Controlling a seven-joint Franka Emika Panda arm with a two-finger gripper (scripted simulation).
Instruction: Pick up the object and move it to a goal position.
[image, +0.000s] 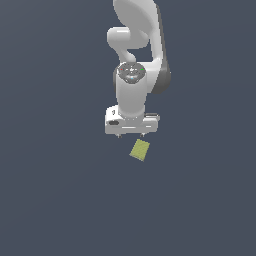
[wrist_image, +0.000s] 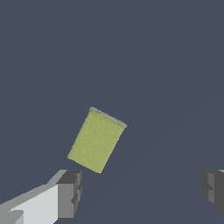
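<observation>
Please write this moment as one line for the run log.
phase: approach | tool: open, empty, above surface | block: flat on surface, not between fingers, skewed to them | next: align, descend

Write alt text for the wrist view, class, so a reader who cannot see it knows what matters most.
A small flat yellow-green block lies tilted on a plain dark grey surface, untouched and outside the open end effector. Two dark grey fingertips show at the picture's edge, set wide apart, with the block just beyond one of them.

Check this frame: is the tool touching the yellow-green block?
Apart. In the wrist view the block lies clear of both fingers, with bare floor between them; the tool is open and holds nothing.
</observation>
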